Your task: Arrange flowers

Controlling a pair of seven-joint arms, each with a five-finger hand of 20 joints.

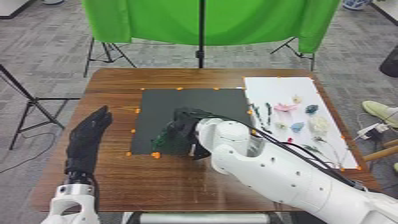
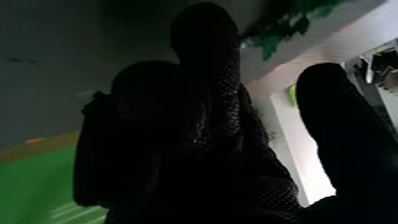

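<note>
In the head view my right hand (image 1: 188,122) is over the dark mat (image 1: 169,102), fingers pointing left. Green leaves (image 1: 162,140) lie beside it on its left side, partly hidden by the glove. In the right wrist view, my right hand (image 2: 209,100) has its thumb apart from the fingers, and green leaves (image 2: 298,30) show beyond the fingertips. My left hand (image 1: 87,132) is held half open above the table's left side. On the white sheet (image 1: 266,86) at the right are a pink flower (image 1: 284,107), a blue leaf (image 1: 297,127), a pale flower (image 1: 320,124) and several sprigs.
The brown table (image 1: 115,82) has orange tape pieces (image 1: 155,155) around the mat and sheet. My right forearm crosses the front right of the table, close to the sheet. Behind the table stands a green cloth (image 1: 160,22) on a black stand.
</note>
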